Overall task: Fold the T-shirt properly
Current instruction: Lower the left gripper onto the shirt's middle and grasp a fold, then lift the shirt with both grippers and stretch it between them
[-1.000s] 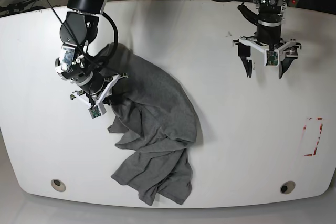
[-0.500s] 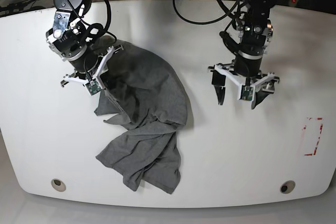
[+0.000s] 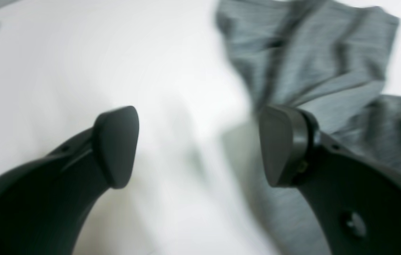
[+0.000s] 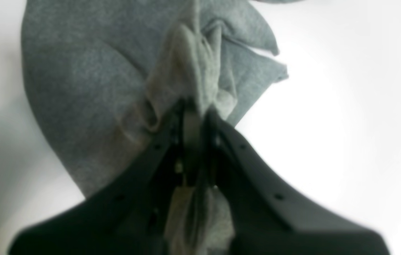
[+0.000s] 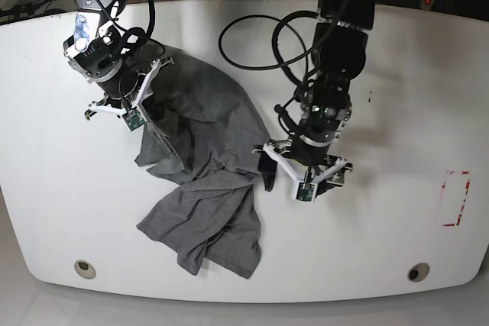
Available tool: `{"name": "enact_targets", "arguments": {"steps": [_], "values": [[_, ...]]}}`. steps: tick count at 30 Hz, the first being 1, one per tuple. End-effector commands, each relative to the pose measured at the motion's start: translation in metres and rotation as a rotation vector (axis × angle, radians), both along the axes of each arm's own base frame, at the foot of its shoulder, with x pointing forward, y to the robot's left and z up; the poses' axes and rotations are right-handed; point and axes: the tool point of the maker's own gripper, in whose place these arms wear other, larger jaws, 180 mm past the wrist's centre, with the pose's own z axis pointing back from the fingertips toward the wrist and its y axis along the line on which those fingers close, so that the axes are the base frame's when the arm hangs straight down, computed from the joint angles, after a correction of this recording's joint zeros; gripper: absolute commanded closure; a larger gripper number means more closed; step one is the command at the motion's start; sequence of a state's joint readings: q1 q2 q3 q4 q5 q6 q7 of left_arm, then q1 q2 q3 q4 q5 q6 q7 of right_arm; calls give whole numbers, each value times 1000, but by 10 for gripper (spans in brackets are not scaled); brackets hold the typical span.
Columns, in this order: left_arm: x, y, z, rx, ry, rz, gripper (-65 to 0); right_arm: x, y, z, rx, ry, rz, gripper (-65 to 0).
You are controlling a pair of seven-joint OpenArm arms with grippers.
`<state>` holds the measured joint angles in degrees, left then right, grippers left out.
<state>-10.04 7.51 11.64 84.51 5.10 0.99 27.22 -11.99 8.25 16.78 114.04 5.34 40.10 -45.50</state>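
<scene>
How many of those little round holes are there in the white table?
2 show in the base view: one round hole near the front left corner of the white table, another near the front right corner. The crumpled grey T-shirt could hide more.

Right gripper (image 5: 114, 110) upper left of frame, jaws clamped tight; left gripper (image 5: 299, 182) at centre, pointing down, jaws spread wide, holding nothing

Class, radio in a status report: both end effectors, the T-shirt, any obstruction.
Right end effector shut on T-shirt, bunched fold pinched. Left end effector open, holding nothing, beside the shirt's edge. Shirt crumpled on white table. No obstruction seen.
</scene>
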Motion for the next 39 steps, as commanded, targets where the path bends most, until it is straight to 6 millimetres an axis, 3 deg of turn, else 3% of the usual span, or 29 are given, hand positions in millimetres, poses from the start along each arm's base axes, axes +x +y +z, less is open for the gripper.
{"name": "enact_targets", "arguments": {"steps": [1, 7, 10, 12, 19, 27, 34, 39], "values": [[17, -12, 12, -20, -34, -11, -496, 7, 2, 14, 11, -52, 9, 0], [42, -19, -13, -18, 4, -31, -496, 10, 3, 16, 14, -59, 10, 0], [43, -25, -16, -78, -20, -31, -496, 10, 2, 12, 17, -49, 7, 0], [38, -31, -34, -88, 31, -43, -494, 10, 0, 11, 15, -45, 3, 0], [35, -35, -63, -120, 124, -43, -483, 10, 0, 11, 15, -45, 3, 0], [31, -39, -69, -179, 145, -34, -312, 10, 1, 10, 17, -45, 4, 0], [23, -46, -82, -156, 179, -60, -18, 18, 0, 13, 21, -55, 1, 0], [16, -49, -69, -181, 145, -63, -6, 32, -3, 15, 29, -68, -6, 0]]}}
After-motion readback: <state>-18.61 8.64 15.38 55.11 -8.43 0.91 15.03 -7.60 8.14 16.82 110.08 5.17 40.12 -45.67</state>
